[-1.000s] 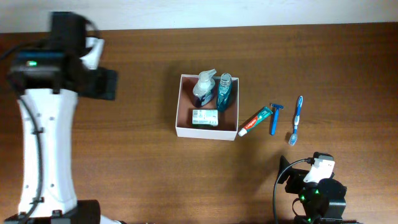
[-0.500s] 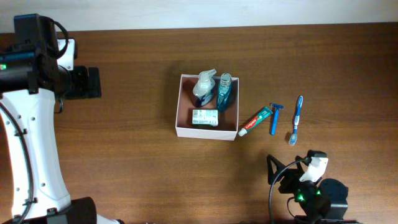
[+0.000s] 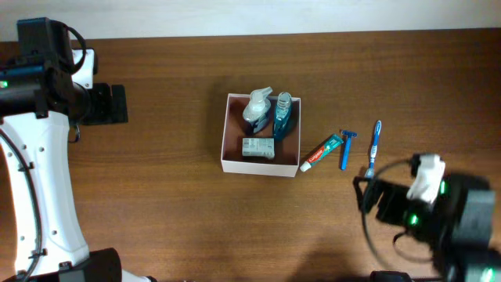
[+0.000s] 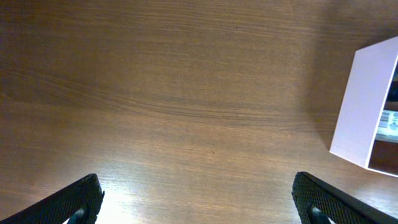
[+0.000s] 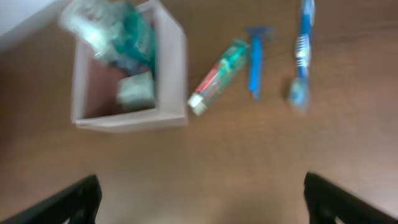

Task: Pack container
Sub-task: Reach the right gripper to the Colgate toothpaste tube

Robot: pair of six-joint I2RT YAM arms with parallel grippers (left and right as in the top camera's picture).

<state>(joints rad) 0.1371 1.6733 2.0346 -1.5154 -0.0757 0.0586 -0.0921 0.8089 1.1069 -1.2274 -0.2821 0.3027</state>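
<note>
The right end effector hangs wide open and empty over bare counter; it should square up across the toothpaste, the nearest item, keeping clear of the razor just beside it. Its wrist view is blurred, so the tube's angle is perhaps better read from overhead. Beyond, the container sits mid-counter, one corner by the tube's cap.

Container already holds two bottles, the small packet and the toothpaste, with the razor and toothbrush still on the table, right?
Not quite. The overhead view shows the toothpaste outside the container, on the table by its corner, beside the razor and toothbrush. The pump bottle, teal bottle and packet are inside.
</note>
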